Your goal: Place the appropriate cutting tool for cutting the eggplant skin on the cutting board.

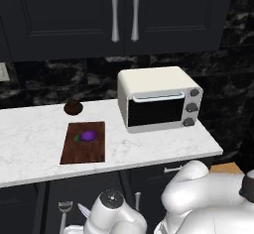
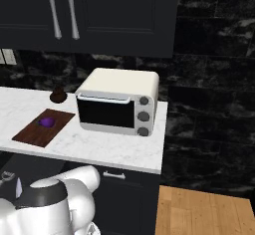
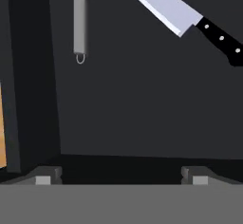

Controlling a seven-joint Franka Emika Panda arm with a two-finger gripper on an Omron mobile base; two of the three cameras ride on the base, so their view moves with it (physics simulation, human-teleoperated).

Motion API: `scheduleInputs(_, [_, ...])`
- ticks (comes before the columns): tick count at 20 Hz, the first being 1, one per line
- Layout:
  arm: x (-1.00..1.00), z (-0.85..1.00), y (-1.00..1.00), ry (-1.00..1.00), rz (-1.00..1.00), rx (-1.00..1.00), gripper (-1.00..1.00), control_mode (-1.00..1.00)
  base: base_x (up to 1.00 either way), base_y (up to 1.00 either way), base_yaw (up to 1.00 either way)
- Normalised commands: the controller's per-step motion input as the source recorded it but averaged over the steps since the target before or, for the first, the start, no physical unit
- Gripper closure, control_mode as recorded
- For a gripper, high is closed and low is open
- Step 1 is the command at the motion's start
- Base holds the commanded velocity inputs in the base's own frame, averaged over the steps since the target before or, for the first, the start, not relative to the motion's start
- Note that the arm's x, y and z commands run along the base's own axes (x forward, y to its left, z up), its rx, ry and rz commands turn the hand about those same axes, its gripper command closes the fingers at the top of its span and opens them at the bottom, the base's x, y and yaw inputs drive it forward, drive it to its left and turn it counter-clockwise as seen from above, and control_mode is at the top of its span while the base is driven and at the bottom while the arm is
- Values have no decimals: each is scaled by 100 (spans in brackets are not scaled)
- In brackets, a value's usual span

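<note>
Hand (image 3: 121,179) low, reaching into a dark drawer under the bench; tips spread wide apart, nothing btwn them.

Peeler (image 3: 79,21) lies on drawer floor, up and left of hand centre in hand view. Slim, all pale grey. Long axis runs straight up-down in that view; hanging loop at handle end points toward the hand, head end runs off top edge, cut by frame. In left base view its head (image 1: 65,207) peeks out low, below bench edge, left of the arm.

Knife (image 3: 187,16) same drawer, upper right in hand view, lying diagonal: broad silver blade up-left, black riveted handle down-right. Well apart from peeler, so little risk of grabbing the wrong one if hand keeps left.

Cutting board (image 1: 84,142) flat on white marble bench (image 1: 30,144), left of toaster oven (image 1: 158,99). Eggplant (image 1: 87,136) sits on board's far half, stem end to left; near half bare — judged the natural spot to set the tool down. Dark brown lump (image 1: 73,107) behind board, off it.

Judgement: pre-grasp stage. Peeler off-centre from the hand; hand needs to shift toward it and close across the thin handle. Handle's narrow and flat-lying — could slip or get pushed along the floor.
</note>
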Motion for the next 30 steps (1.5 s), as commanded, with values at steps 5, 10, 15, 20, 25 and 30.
scheduleInputs(5, [83, 24, 0, 0, 1, 0, -100, -100, 0, 0, 0])
scheduleInputs(10, [37, -2, 1, -1, 0, -3, -100, -100, 0, 0, 0])
scheduleInputs(15, [15, -13, 0, 4, 0, -6, -100, -100, 0, 0, 0])
scheduleInputs(20, [24, -15, 1, 9, 0, -11, -100, -100, 0, 0, 0])
scheduleInputs(25, [29, -21, 2, 4, 0, -6, -100, -100, 0, 0, 0])
scheduleInputs(30, [8, -23, 21, 0, 0, -7, -100, -100, 0, 0, 0])
